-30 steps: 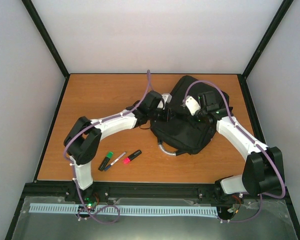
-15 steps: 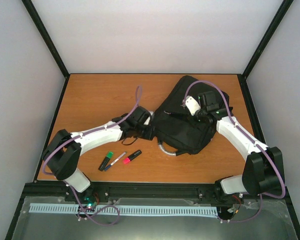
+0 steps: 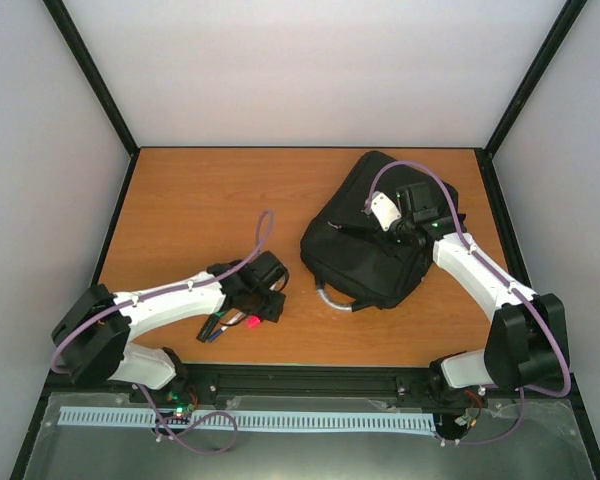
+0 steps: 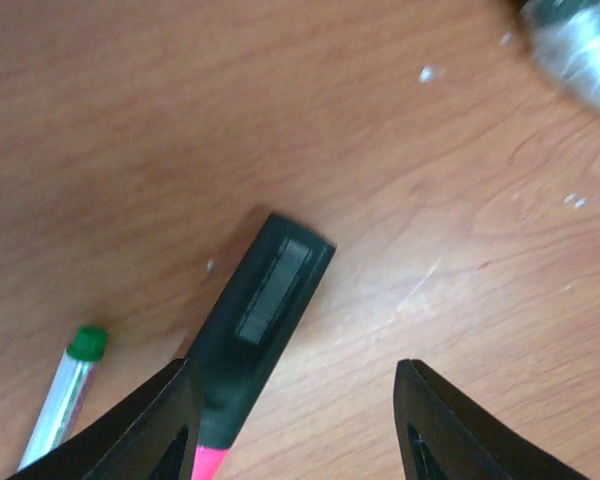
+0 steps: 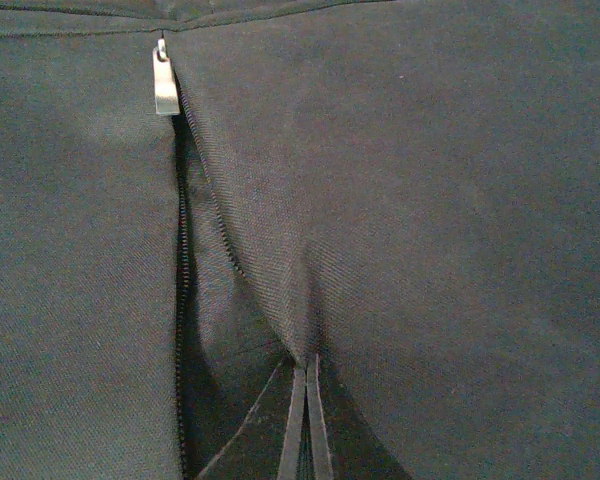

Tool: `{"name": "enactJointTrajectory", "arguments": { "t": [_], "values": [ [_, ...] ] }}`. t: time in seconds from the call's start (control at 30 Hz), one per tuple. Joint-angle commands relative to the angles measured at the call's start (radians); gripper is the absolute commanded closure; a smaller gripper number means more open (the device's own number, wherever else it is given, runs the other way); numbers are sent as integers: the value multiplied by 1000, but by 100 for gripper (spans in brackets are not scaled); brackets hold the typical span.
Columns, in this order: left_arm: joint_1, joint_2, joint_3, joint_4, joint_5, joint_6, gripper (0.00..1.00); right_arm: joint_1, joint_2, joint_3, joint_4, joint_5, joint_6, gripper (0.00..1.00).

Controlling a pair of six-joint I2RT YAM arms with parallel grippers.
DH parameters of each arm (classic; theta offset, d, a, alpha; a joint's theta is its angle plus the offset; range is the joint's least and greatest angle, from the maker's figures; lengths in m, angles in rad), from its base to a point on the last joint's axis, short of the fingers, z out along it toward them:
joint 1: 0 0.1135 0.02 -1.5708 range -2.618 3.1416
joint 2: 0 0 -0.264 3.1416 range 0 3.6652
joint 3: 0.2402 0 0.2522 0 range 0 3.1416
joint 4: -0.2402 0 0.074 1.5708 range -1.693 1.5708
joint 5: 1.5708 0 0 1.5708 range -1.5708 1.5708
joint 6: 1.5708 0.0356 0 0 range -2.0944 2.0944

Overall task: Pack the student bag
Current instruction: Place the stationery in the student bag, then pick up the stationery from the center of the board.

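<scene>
**Down at the near edge, the left arm quits the bag for the pens**

Over on the left side, the change is plain. A second ago the left arm was stretched out against the student bag [image 3: 380, 250], a large black fabric backpack. Now it is folded low over the loose pens near the front of the orange-brown wooden table [image 3: 180, 200]. I read that as the fetching step beginning: something to go in the bag is about to be picked up.

The left gripper [image 4: 292, 372] has its jaws spread wide and holds nothing. A black marker with a pink cap [image 4: 265, 300] lies slantwise between its fingers [image 4: 160, 425]. A green-capped pen [image 4: 68, 392] lies just beside it, outside the left finger.

The bag has not shifted. It sits right of centre, well apart from the left gripper, with its grey loop handle [image 3: 332, 300] pointing back towards the pens.

The right gripper [image 5: 304, 400] rests on the bag as it did before. Its jaws are closed tight, and they seem to pinch a raised fold of cloth. Beside that fold the zip gapes open below the metal zip pull [image 5: 166, 82], so the opening looks ready to receive.
</scene>
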Motion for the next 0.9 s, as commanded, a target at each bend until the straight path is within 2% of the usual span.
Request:
{"name": "enactJointTrajectory", "arguments": {
  "t": [0.0,0.1,0.5,0.87],
  "values": [
    [-51,-6,-29,-72,-111,-102,44,-1,-9,8,-2,-32,-5,97],
    [-69,8,-42,-83,-164,-134,44,-3,-21,8,-3,-34,-2,97],
    [-119,-31,-116,-63,-93,-181,47,-2,-22,9,-7,-57,3,97],
    [-137,16,-92,-122,-179,-240,51,-2,-21,6,-6,-57,7,97]
  ]
}}
